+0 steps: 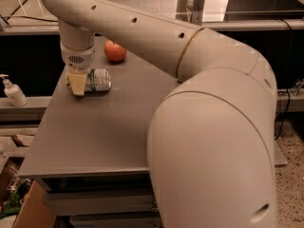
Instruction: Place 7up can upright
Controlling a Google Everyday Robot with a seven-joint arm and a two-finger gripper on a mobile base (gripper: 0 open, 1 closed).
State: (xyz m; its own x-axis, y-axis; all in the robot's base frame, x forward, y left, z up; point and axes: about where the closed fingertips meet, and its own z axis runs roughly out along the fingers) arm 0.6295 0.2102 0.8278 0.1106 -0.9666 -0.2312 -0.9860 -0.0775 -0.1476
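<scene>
The 7up can (98,80) lies on its side on the grey table (104,127) near the far left corner; it has a silver body and a green band. My gripper (77,84) hangs down from the white arm and sits low over the table at the can's left end, touching or very close to it. The can's left end peeks out to the left of the gripper.
A red apple (115,51) sits on the table just behind the can. A white soap pump bottle (13,92) stands on a ledge left of the table. My arm's large white body (213,151) covers the table's right half. A cardboard box (19,208) is on the floor at lower left.
</scene>
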